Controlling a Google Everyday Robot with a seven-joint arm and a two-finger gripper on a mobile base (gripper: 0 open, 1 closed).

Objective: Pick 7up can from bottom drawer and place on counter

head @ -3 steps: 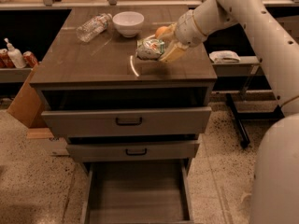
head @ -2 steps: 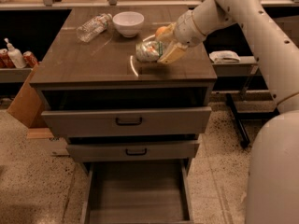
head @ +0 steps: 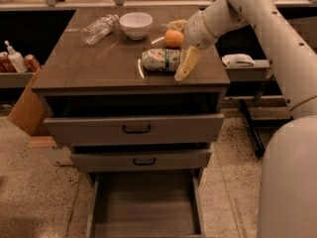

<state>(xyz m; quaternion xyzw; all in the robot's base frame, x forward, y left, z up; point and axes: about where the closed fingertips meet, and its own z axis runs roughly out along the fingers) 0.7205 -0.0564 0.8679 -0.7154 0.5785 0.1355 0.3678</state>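
White bowl (head: 136, 24), clear bottle (head: 99, 29) and orange (head: 173, 37) at the back of the surface (head: 94, 66), 7up can (head: 159, 60) on its side near the front, hand (head: 177, 51) spread apart just right of it, bottom drawer (head: 146, 202) pulled out.

Views: 1, the camera view.
Position: high, in front of the cabinet (head: 133, 100), close by the robot's own body (head: 290, 182), which fills the lower right.
Facing: steeply down and forward, onto the counter (head: 99, 66) and 2 drawer fronts.
Nearness: close; the lower edge cuts the open bottom drawer (head: 146, 207).
Gripper: the gripper (head: 177, 49) sits upper right of centre, over the counter's right end, fingers apart; its arm (head: 257, 14) enters from the top right.
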